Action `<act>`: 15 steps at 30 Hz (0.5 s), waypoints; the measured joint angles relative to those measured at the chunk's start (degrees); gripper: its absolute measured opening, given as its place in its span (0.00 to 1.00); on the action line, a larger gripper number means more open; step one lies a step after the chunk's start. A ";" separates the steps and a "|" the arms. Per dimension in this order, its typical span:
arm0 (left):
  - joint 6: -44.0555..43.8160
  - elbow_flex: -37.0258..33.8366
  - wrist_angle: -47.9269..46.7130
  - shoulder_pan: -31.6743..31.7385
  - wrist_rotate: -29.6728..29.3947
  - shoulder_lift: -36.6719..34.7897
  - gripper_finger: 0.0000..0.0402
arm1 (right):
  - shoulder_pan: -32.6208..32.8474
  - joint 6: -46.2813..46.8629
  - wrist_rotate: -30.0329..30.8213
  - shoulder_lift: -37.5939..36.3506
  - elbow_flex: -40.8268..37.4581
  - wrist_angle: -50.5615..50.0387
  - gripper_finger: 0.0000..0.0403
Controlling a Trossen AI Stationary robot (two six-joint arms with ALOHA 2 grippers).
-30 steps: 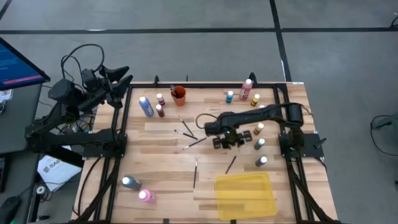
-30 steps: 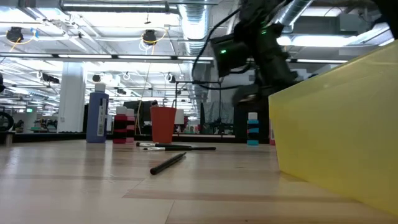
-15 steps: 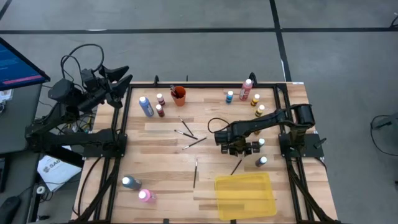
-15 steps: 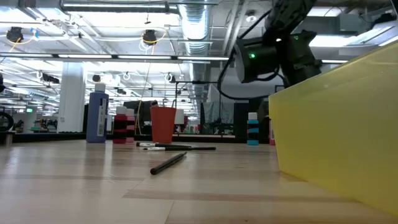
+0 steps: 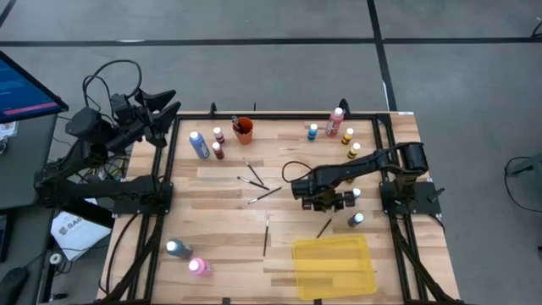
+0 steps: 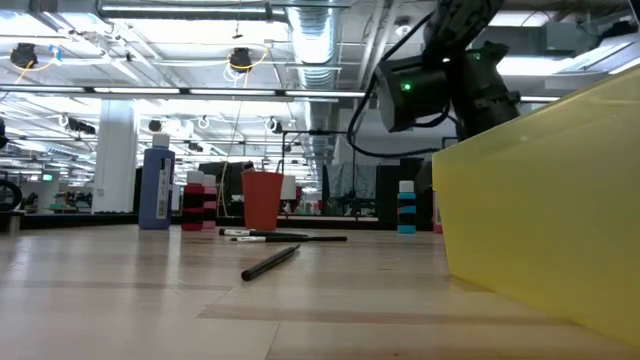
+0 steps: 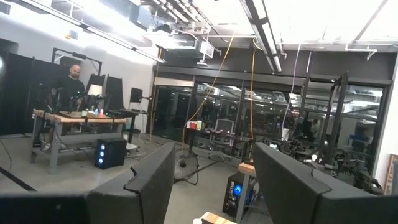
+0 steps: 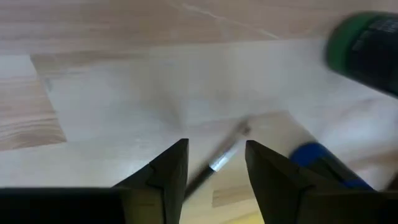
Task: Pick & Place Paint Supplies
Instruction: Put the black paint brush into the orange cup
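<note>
The light wooden plank surface [image 5: 220, 237] carries scattered paint supplies. At its far edge stand an orange cup [image 5: 244, 130], a tall blue bottle [image 5: 199, 145] and two small red bottles [image 5: 218, 151]; farther right stand a small blue bottle [image 5: 313, 130], a pink bottle [image 5: 335, 122] and two yellow ones [image 5: 351, 144]. Several thin dark paintbrushes [image 5: 254, 176] lie crossed near the middle, and another brush [image 5: 266, 234] lies alone toward the near side. A flat, translucent yellow tray [image 5: 333, 266] sits near the front right; a dark bottle and a pink one [image 5: 197, 266] stand front left.

The right arm reaches across from the right edge, bent low, its right gripper [image 5: 320, 202] pointing down just beside two white-capped bottles [image 5: 355, 219]. In the right wrist view its fingers [image 8: 168, 171] stand apart, grasping nothing, straddling a slim paintbrush [image 8: 214, 165] lying on the wood, with a green bottle [image 8: 367, 43] and a blue one [image 8: 323, 162] close by.

The left arm waits folded off the far left corner, its left gripper [image 7: 208, 186] spread and empty, facing the room.
</note>
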 joint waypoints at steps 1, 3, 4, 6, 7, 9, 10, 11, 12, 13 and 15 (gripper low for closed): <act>0.00 0.00 0.00 0.00 0.00 0.00 0.53 | 0.23 0.19 0.02 0.00 0.42 -0.74 0.39; 0.00 0.00 0.00 -0.01 0.02 0.00 0.53 | 0.72 0.66 -0.30 0.00 0.75 -1.63 0.39; 0.00 0.00 0.00 -0.01 0.02 0.00 0.53 | 1.07 1.16 -0.60 0.00 0.74 -1.63 0.39; 0.00 0.00 0.00 0.00 0.02 0.00 0.53 | 1.72 2.67 -0.68 0.00 0.73 -1.60 0.39; 0.00 0.00 0.00 0.00 0.04 0.00 0.53 | 1.97 3.29 -0.66 0.00 0.62 -1.27 0.38; 0.00 0.00 0.00 -0.01 0.18 0.00 0.53 | 2.42 4.45 -0.69 -0.02 -0.24 -0.54 0.38; -0.01 0.00 0.00 -0.02 0.20 0.00 0.53 | 2.58 4.79 -0.70 -0.02 -0.63 -0.73 0.38; -0.01 0.00 0.00 -0.01 0.20 0.00 0.53 | 2.59 4.94 -0.71 -0.02 -1.02 -0.54 0.38; -0.02 0.00 0.00 -0.01 0.20 0.00 0.53 | 2.53 4.93 -0.81 -0.04 -1.51 0.20 0.38; -0.01 0.00 0.00 -0.01 0.20 0.00 0.53 | 2.46 4.97 -0.83 -0.04 -2.08 1.29 0.38; -0.02 0.00 0.00 0.00 0.18 0.00 0.53 | 2.22 5.57 -1.13 -0.24 -3.22 3.48 0.38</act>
